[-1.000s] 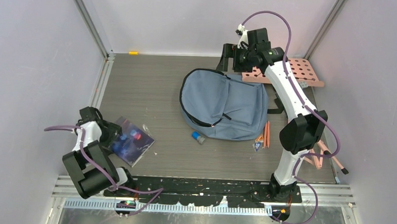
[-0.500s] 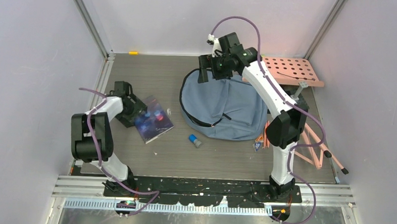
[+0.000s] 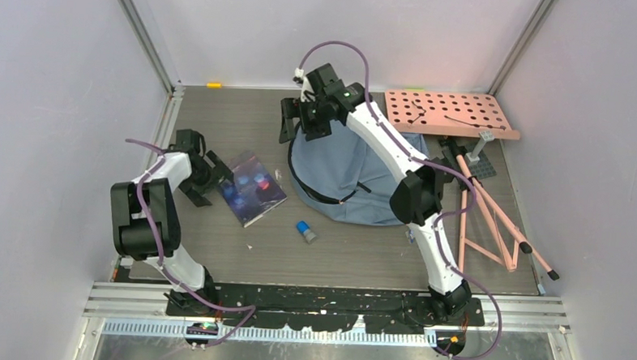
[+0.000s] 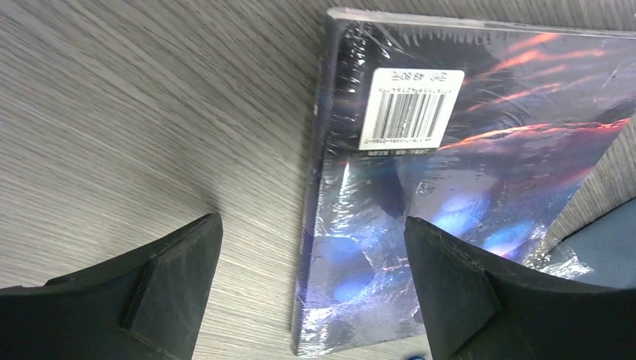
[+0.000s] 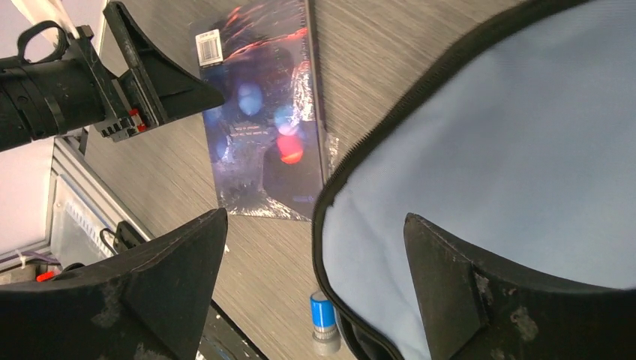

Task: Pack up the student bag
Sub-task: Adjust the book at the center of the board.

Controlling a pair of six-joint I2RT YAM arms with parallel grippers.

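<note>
The student bag (image 3: 370,176) is a grey-blue backpack lying flat at the table's middle back, its dark zipper edge (image 5: 375,127) running along its left side. A shiny dark book (image 3: 252,188) with blue and red spots lies just left of it. My left gripper (image 3: 216,175) is open at the book's left edge; in the left wrist view its jaws (image 4: 311,292) straddle the book's (image 4: 450,172) near corner, empty. My right gripper (image 3: 299,122) is open and empty above the bag's upper-left edge; its wrist view shows the bag (image 5: 517,142) and the book (image 5: 259,135).
A small blue-capped cylinder (image 3: 304,230) lies in front of the bag, also in the right wrist view (image 5: 322,315). A pink pegboard (image 3: 448,113) stands at the back right, and pink sticks lie at the right, toward the front. A yellow bit (image 3: 214,84) sits at the back wall.
My left gripper has moved up and right, and the book now lies closer to the bag. My right arm has swung left to the bag's upper-left edge.
</note>
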